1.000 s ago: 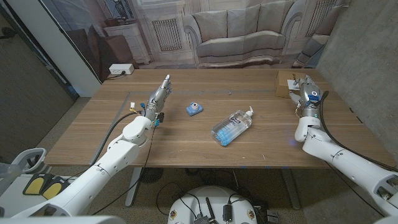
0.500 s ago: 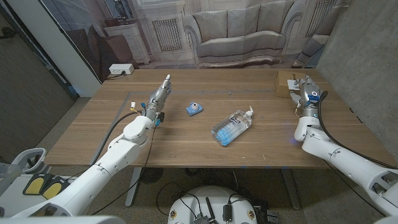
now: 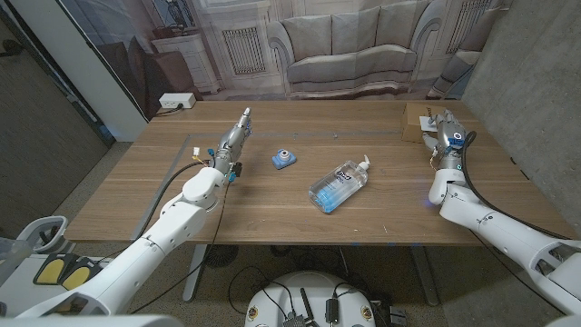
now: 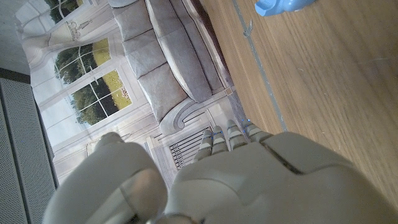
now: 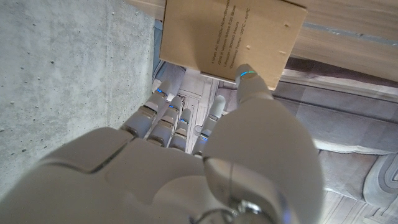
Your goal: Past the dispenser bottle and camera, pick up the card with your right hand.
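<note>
Two hands show from the head: my left hand (image 3: 232,142) holds nothing, my right hand (image 3: 444,130) sits by the card (image 3: 418,121) at the far right edge, past bottle (image 3: 339,183) and camera (image 3: 283,159). From the right wrist, thumb on card, fingers spread, no grip yet; thin, stiff, light, I'd pinch its edge

**Right hand at the card, far right corner of the tabletop**

On the wooden tabletop (image 3: 272,204), the right hand (image 3: 445,136) stands at the near edge of the white card (image 3: 418,121), which lies at the far right corner. The fingers (image 3: 434,125) do not yet grip the card. A clear dispenser bottle (image 3: 340,185) lies on its side near the middle, with a small blue camera (image 3: 283,159) just beyond it to the left. The left hand (image 3: 231,141) stands near the camera, fingers stretched out, holding nothing.
</note>
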Controlling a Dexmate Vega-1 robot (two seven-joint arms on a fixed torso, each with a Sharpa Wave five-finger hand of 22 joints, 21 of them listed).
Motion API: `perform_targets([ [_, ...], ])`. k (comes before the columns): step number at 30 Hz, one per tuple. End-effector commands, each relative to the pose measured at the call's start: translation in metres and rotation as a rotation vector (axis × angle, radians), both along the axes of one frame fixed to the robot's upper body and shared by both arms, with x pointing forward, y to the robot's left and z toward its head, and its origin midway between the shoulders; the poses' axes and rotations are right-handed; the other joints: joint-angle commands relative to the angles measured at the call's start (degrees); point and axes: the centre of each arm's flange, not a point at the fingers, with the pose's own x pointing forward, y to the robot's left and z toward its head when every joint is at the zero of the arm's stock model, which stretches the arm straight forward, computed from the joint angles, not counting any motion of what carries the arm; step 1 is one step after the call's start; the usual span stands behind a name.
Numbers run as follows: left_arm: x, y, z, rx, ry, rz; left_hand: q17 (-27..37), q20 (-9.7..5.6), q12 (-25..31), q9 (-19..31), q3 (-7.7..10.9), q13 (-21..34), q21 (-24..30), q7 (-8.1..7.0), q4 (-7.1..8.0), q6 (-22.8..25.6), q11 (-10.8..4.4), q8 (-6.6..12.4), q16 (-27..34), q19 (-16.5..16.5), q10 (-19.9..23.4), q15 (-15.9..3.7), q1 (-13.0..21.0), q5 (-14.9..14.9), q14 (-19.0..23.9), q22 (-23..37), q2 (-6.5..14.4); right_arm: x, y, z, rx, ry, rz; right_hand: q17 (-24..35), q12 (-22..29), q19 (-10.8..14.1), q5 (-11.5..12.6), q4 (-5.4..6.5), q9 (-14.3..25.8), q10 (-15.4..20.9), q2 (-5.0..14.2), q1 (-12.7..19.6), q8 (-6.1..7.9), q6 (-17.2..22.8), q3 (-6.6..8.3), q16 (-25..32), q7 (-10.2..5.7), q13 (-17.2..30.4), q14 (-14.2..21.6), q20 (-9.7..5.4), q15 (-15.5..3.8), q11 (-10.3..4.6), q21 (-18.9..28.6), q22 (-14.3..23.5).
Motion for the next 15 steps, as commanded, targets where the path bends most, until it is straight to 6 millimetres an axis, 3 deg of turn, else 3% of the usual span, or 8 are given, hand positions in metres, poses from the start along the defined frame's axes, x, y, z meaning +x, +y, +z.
perform_targets([
  [1, 0.0043, -0.0017, 0.0025, -0.001, 0.002, 0.006, 0.2, -0.97, -0.2, 0.2, -0.40, 0.1, -0.1, 0.30, -0.16, 0.2, -0.31, -0.03, -0.2, -0.3, 0.1, 0.43, 0.1, 0.3, -0.2, 0.2, 0.3, 0.0105, -0.0037, 0.0023, -0.004, 0.008, -0.007, 0.2, 0.2, 0.4, 0.4, -0.25, -0.2, 0.6, 0.19, 0.5, -0.08, 0.5, -0.04, 0.3, -0.13, -0.1, 0.9, -1.53, -4.39, 0.04, 0.3, 0.3],
  [15, 0.0073, -0.0007, 0.0011, -0.005, 0.011, 0.010, 0.2, -0.92, -0.2, 0.2, -0.59, 0.1, -0.1, 0.28, -0.16, 0.2, -0.31, -0.04, -0.2, -0.4, 0.0, 0.38, 0.1, 0.3, -0.2, 0.2, 0.4, 0.0140, -0.0075, 0.0042, 0.001, 0.007, -0.012, 0.2, 0.4, 0.8, 0.3, -0.20, -1.2, 1.2, 0.62, 0.9, -0.23, 0.8, -0.15, 0.3, -0.15, -0.2, 1.6, -1.76, -4.52, -0.03, 0.6, 0.4],
])
